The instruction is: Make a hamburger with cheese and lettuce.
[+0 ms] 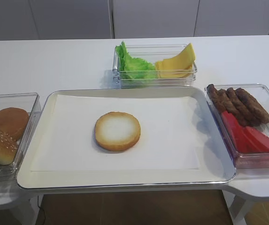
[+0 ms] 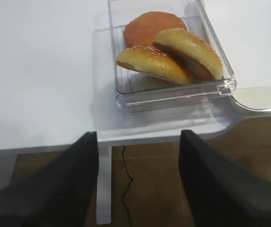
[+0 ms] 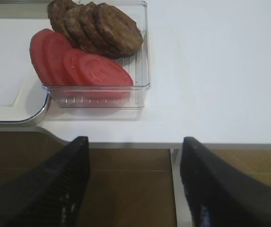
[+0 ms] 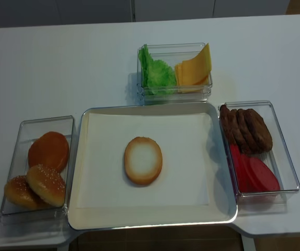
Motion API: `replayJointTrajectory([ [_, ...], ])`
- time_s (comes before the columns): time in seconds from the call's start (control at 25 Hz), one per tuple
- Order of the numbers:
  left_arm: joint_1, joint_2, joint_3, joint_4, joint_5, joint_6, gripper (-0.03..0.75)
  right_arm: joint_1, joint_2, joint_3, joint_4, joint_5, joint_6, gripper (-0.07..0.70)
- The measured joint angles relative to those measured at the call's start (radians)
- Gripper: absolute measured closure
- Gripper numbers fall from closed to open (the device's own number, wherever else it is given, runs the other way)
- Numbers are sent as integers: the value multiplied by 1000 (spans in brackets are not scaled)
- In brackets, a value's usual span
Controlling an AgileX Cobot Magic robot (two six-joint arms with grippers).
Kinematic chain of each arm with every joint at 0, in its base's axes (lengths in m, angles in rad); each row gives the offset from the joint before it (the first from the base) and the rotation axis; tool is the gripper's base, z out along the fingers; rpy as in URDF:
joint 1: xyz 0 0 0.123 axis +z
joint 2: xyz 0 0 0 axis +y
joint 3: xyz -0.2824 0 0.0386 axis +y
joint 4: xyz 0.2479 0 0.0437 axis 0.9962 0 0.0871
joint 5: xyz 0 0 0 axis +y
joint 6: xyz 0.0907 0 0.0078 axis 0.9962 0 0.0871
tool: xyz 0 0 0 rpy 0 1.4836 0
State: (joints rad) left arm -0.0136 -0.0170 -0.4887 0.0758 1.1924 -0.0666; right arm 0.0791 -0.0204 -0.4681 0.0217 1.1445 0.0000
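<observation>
Right gripper [image 3: 134, 182] hanging off the front edge of the table, jaws spread wide, nothing between them, just brown floor below; straight ahead of it a clear tub [image 3: 142, 71] with red tomato slices [image 3: 81, 66] up front and dark patties [image 3: 97, 26] behind. Left gripper [image 2: 137, 182] same deal on the other side, jaws apart and empty, parked in front of a clear bin [image 2: 222, 85] holding sesame buns [image 2: 168, 54]. Well away from both grippers, out in the middle of the white paper on the metal tray [image 1: 125, 183]: the hamburger [image 1: 118, 131], only a bun half so far, pale cut face up, sitting flat and bare on top. Further back still, past the tray's far edge, a clear box [image 1: 155, 79] with the lettuce [image 1: 133, 64] bunched on its left side and the cheese [image 1: 177, 61] stacked on its right, some slices leaning up, the two just beside each other
</observation>
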Motion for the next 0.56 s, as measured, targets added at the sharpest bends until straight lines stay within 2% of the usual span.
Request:
replayJointTrajectory([
  [0.56, 0, 0, 0, 0, 0, 0, 312, 0, 0, 0, 0, 0, 0, 157],
])
